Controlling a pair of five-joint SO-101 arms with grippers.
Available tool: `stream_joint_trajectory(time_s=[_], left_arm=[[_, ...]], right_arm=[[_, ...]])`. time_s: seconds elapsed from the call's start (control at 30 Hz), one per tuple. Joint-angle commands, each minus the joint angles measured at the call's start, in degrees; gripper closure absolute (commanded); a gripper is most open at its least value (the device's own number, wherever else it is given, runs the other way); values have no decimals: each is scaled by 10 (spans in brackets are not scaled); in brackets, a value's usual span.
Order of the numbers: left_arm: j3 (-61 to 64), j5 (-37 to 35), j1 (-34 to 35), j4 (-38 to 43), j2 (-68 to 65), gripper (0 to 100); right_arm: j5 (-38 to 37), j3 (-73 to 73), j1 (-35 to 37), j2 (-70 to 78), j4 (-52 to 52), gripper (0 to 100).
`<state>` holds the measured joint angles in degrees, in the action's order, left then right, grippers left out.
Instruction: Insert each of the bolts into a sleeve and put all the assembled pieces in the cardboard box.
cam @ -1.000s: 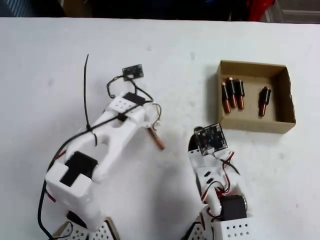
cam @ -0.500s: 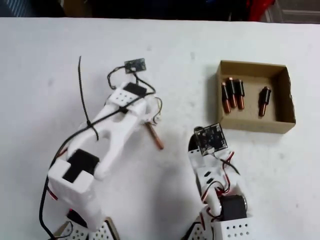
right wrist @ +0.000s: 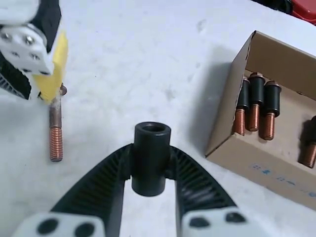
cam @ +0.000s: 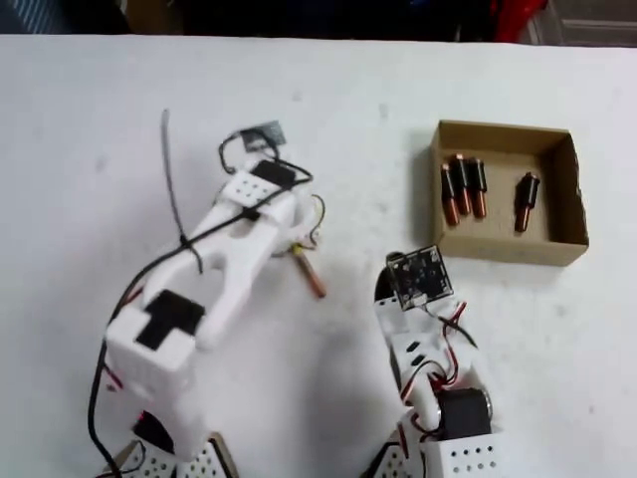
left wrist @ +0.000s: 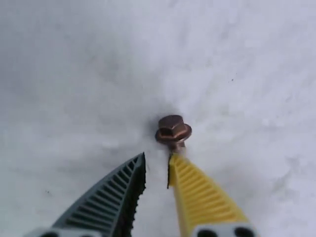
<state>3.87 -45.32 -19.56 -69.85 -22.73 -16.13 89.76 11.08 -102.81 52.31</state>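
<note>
A copper bolt [cam: 310, 272] lies flat on the white table. My left gripper [left wrist: 156, 165] is at its head end [left wrist: 174, 129], jaws a narrow gap apart with only table between them. The yellow finger [left wrist: 197, 192] rests over the bolt's shaft. The right wrist view has the same bolt [right wrist: 55, 129] under that yellow finger [right wrist: 55, 61]. My right gripper [right wrist: 150, 157] is shut on a black sleeve [right wrist: 152, 143], held upright with its bore facing up. The cardboard box [cam: 508, 249] to the right holds several assembled pieces [cam: 463, 189].
The right arm [cam: 428, 349] stands near the table's front edge, just in front of the box's near wall [right wrist: 232, 133]. A loose black cable [cam: 171, 189] rises from the left arm. White table spreads out to the far and left sides.
The left arm has shifted slightly towards the far side while the bolt stayed almost in place on the table. The right arm and the box have not moved.
</note>
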Motion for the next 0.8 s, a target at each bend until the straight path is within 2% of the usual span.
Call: stream_joint_trajectory(time_s=[0.0, 0.27, 0.57, 0.77], left_arm=[[-25, -8, -17, 18, -14, 894], [-22, -8, -13, 54, -18, 894], [-75, -6, -15, -12, 7, 894], [-77, -7, -23, -6, 9, 894]], right_arm=[[0, -4, -6, -4, -12, 981], [0, -4, -6, -4, -12, 981], [0, -4, -6, -4, -12, 981], [0, -4, -6, -4, -12, 981]])
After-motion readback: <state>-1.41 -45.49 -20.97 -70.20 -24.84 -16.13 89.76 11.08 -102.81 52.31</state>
